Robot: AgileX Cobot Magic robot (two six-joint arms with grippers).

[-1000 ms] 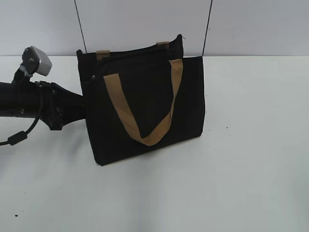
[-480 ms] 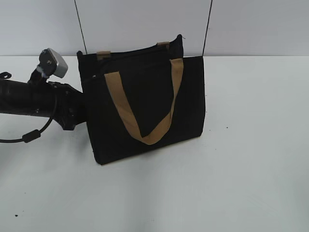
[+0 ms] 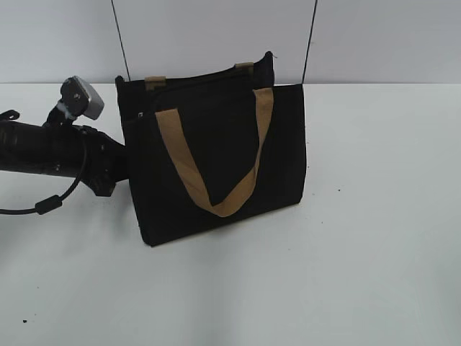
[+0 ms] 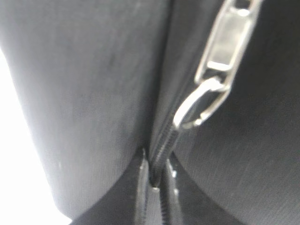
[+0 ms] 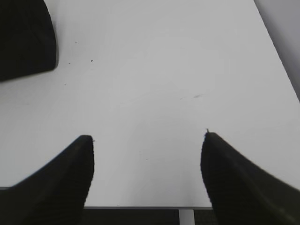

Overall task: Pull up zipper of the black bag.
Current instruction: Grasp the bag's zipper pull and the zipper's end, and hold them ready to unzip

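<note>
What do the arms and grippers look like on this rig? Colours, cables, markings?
The left arm is a matte black tube with a bulkier black wrist block. A light grey boxy camera sits on top of it, and a thin black cable with a fat ferrite-like lump loops below. The right gripper shows two black, rounded, tapering fingers. No markings or labels are visible.

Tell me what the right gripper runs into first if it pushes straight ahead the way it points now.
Probably nothing soon: the right gripper is open over bare white table, which reaches the far edge. The black bag sits off to the left, outside that line, though depth is hard to judge.
</note>
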